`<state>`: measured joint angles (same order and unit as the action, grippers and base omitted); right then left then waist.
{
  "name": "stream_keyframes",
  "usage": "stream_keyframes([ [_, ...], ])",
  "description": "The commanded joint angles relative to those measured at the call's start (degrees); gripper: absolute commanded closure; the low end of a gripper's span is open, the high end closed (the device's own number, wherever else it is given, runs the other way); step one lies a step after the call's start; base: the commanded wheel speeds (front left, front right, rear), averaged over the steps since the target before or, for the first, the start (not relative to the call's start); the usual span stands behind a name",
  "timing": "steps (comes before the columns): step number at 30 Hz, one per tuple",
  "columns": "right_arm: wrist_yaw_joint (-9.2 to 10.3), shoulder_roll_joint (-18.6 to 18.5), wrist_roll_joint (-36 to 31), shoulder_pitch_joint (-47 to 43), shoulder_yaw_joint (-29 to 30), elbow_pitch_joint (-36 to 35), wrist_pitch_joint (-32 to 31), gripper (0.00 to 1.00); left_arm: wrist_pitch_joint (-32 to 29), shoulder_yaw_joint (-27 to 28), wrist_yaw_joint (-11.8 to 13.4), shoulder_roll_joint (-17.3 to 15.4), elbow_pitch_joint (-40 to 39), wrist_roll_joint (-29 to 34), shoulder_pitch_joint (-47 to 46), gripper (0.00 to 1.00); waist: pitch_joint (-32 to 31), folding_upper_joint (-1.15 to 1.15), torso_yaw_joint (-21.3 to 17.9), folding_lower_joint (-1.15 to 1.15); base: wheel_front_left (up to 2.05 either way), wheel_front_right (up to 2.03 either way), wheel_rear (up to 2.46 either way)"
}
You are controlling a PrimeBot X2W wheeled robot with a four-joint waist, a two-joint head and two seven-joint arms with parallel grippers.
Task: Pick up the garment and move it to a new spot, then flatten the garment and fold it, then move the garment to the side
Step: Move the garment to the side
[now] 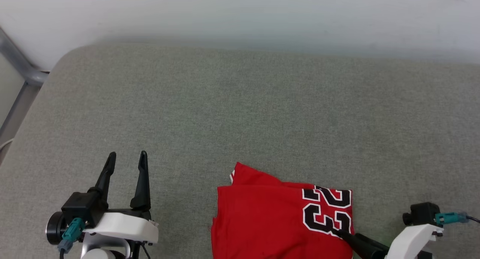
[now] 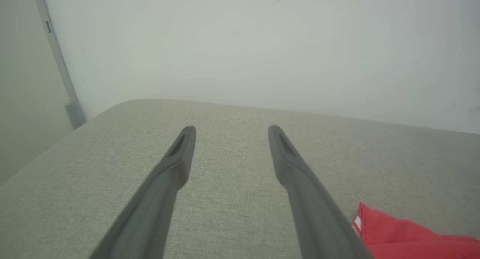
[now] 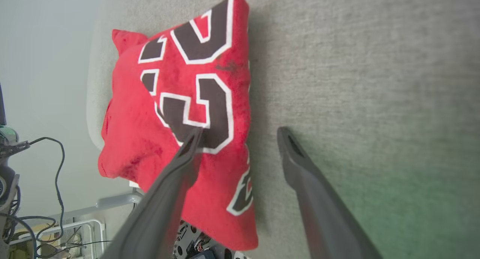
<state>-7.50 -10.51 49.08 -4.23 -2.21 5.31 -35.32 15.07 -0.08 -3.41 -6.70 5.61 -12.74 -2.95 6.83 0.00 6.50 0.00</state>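
Red folded jersey shirt [image 1: 262, 217] with numerals: soft, limp, light. My left hand [image 1: 127, 154], right hand [image 3: 240, 133] spread, empty; pinch 3 o'clock edge.

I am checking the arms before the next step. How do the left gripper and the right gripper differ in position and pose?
The left gripper is over the bare grey fabric surface, apart from the garment; the right gripper straddles the garment's edge, one finger over the numerals. In the head view the left gripper's fingers point up, while the right gripper's finger slants up and left. Both are open and hold nothing.
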Motion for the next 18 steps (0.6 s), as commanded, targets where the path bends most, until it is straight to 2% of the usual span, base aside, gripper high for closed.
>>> stream_keyframes([
  [1, 0.03, -0.74, 0.4, 1.37, -0.93, 0.84, 0.55, 0.0, 0.13, 0.26, -0.24, 0.17, -0.13, 0.42, -1.12, 0.0, 2.0, 0.0, 1.0, 0.0, 0.0, 0.0, 0.0],
  [9, 0.1, -1.92, 2.84, 4.83, -7.1, 7.66, 1.18, 0.0, 0.12, 1.05, -1.52, 1.29, -0.15, 1.52, -3.5, 0.0, 5.2, 0.0, 2.16, 0.0, 0.0, 0.0, 0.0],
  [10, 0.12, -1.97, 3.17, 5.02, -7.87, 8.28, 1.08, 0.11, 0.13, 1.18, -1.62, 1.43, -0.15, 1.57, -3.56, 0.0, 5.29, 0.0, 2.17, 0.0, 0.0, 0.0, 0.0],
  [11, 0.16, -2.08, 3.25, 5.32, -8.62, 8.78, 1.06, 0.54, 0.12, 1.34, -1.62, 1.53, -0.14, 1.62, -3.58, 0.0, 5.37, 0.0, 2.14, 0.0, 0.0, 0.0, 0.0],
  [12, 0.15, -2.22, 3.44, 5.49, -9.2, 9.18, 1.08, 0.89, 0.13, 1.47, -1.75, 1.66, -0.13, 1.78, -3.69, 0.0, 5.44, 0.0, 2.12, 0.0, 0.0, 0.0, 0.0],
  [13, 0.15, -2.47, 3.54, 5.75, -9.77, 9.49, 1.21, 1.0, 0.13, 1.54, -1.81, 1.77, -0.03, 1.93, -3.8, 0.0, 5.4, 0.0, 2.09, 0.0, 0.0, 0.0, 0.0],
  [18, 0.08, -4.15, 2.74, 7.46, -11.38, 8.71, 3.13, 1.0, 0.12, 1.94, -2.2, 2.12, 0.51, 2.62, -3.29, 0.0, 3.61, 0.0, 1.22, 0.0, 0.0, 0.0, 0.0],
])
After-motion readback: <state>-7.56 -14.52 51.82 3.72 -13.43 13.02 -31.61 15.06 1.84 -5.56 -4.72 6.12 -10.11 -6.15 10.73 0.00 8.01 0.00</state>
